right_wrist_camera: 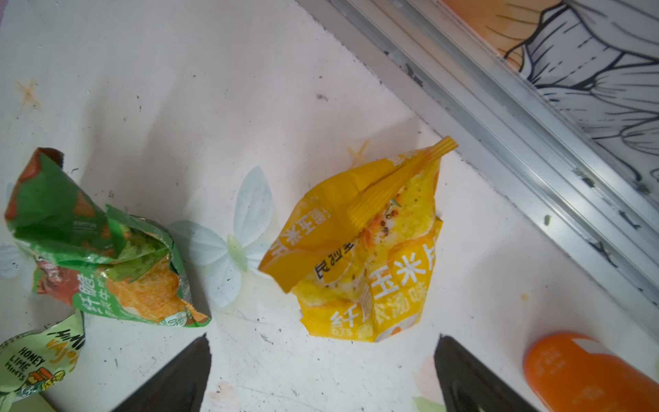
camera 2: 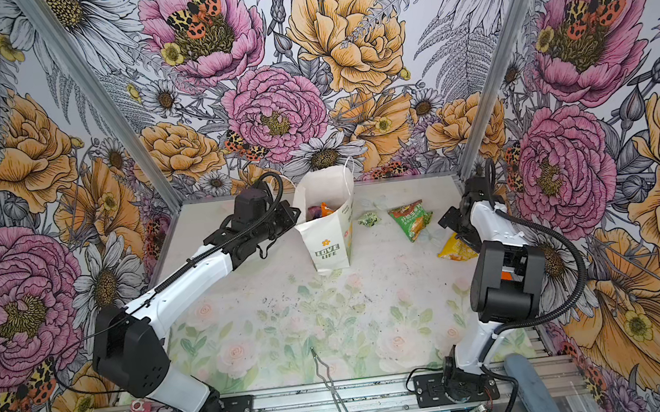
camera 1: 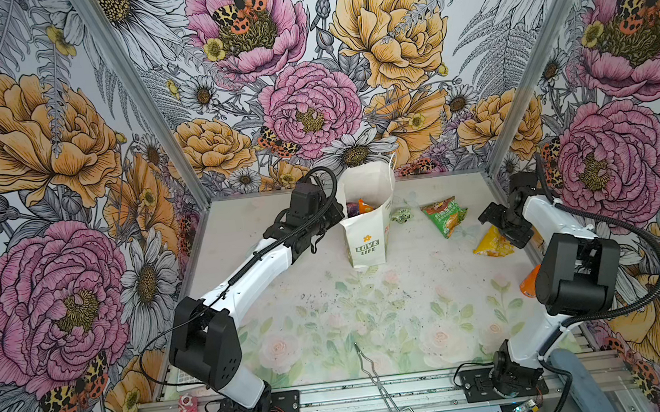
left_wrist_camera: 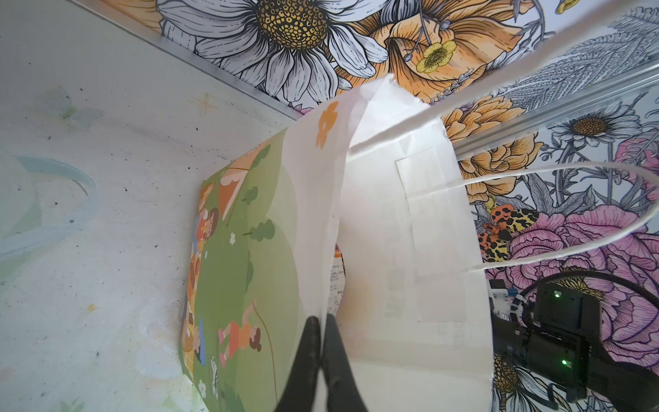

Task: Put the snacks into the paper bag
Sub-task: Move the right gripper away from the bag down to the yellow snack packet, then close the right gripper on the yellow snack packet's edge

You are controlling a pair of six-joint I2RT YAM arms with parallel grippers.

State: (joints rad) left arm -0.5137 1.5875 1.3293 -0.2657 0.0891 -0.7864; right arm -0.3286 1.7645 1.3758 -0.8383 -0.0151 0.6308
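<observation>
Left wrist view recorded the left end effector [left_wrist_camera: 322, 328] with its dark fingers together, clamped on the thin rim of the paper bag [left_wrist_camera: 392, 232]. The bag was smooth white paper, creased at the mouth, with a green picture-printed side panel and thin white string handles. In both top views it stood upright toward the back of the tabletop [camera 1: 329, 299], mouth open, with crinkly purple and orange packets [camera 1: 357, 207] visible inside.

The tabletop was a pale, scuffed sheet with a faded rose-and-leaf print and dark specks. Metal tongs [camera 1: 375, 377] lay at its front edge. Floral wallpaper and aluminium posts enclosed it on three sides.

Right of the bag lay a tiny green packet [camera 1: 401, 216], then a crumpled green-and-orange packet [camera 1: 444, 216], the two apart from each other. Further right, near the side rail, lay a glossy yellow packet [camera 1: 491, 245], puffed and folded at one sealed end. The right end effector [right_wrist_camera: 322, 339] hung over it, fingers well apart, touching nothing. A smooth, rounded orange bottle [right_wrist_camera: 585, 371] showed near the rail, partly hidden by the right arm in both top views.
</observation>
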